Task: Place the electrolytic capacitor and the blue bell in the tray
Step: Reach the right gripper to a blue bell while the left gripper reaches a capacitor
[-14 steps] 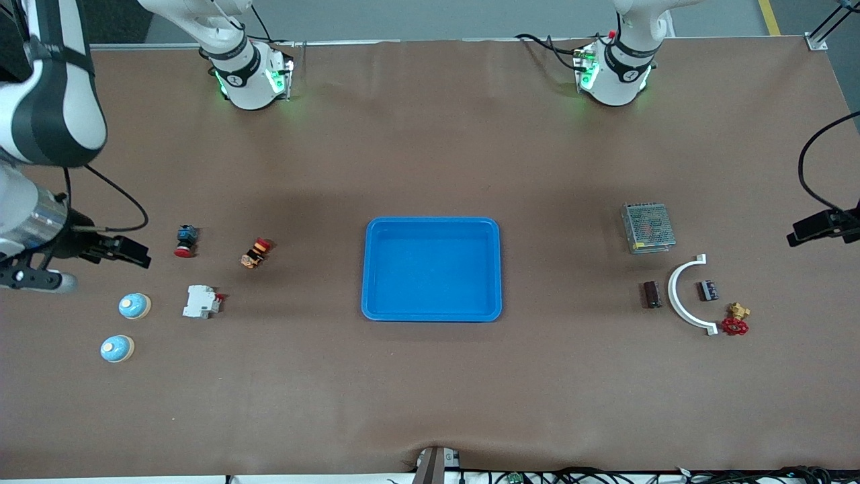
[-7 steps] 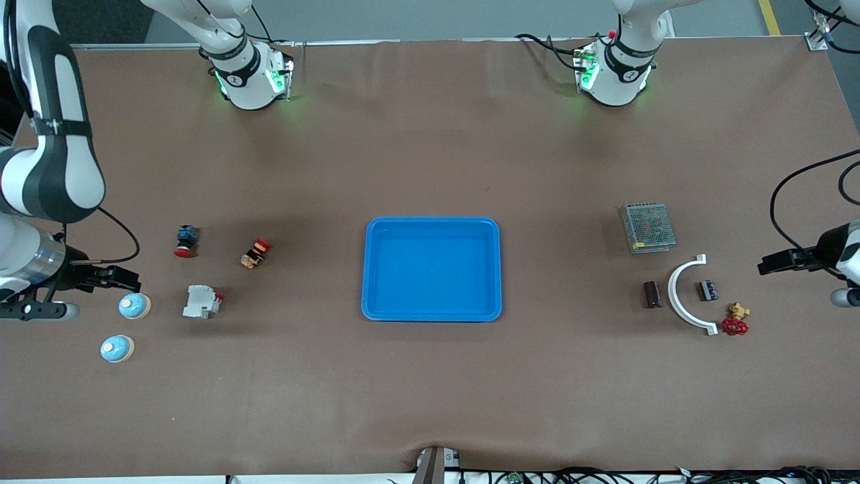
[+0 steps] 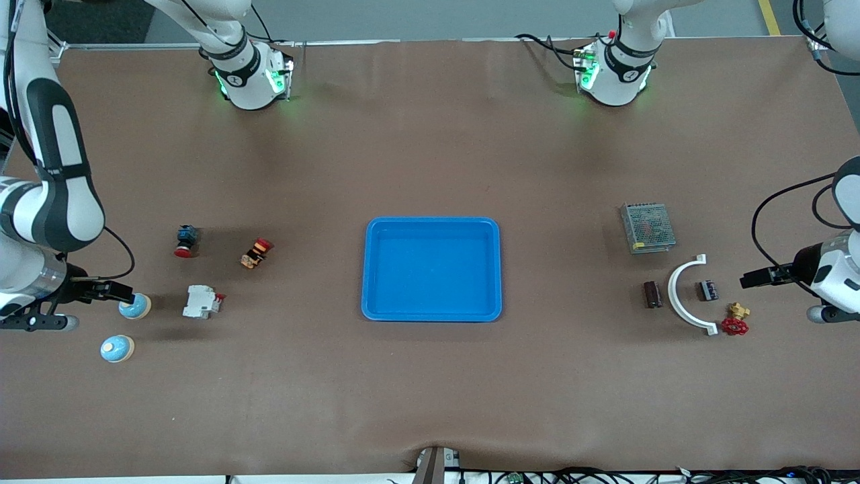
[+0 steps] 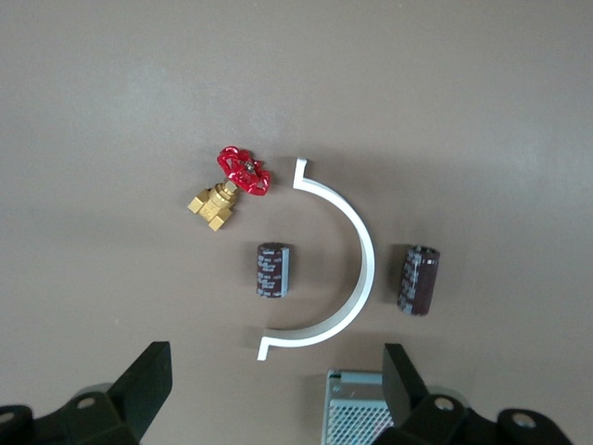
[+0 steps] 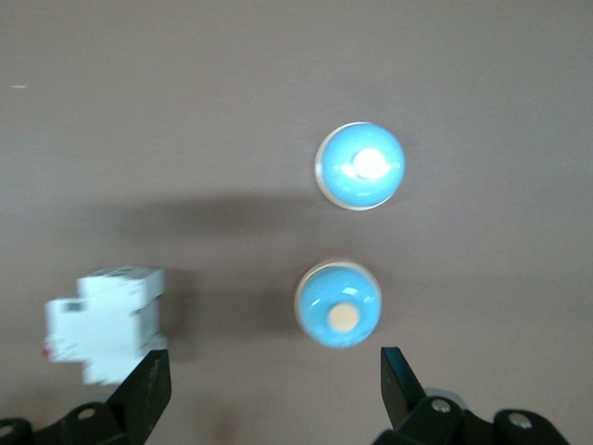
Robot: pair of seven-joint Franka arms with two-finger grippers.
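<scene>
So on my feed the clutter on the brown counter (image 3: 430,396) splits into two groups. Toward the left arm's end I've got a grey mesh box (image 3: 648,228), a white curved bracket (image 3: 684,296) nearer the camera than it, and a little brass valve with a red handwheel (image 3: 735,320) just beside the bracket's end. Toward the right arm's end there's a white circuit breaker (image 3: 201,302), a red-capped push button (image 3: 185,240) and an orange-and-red switch (image 3: 256,253).

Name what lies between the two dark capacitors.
The white curved bracket arcs between the brown capacitor and the black capacitor; front and left wrist views both show it.
</scene>
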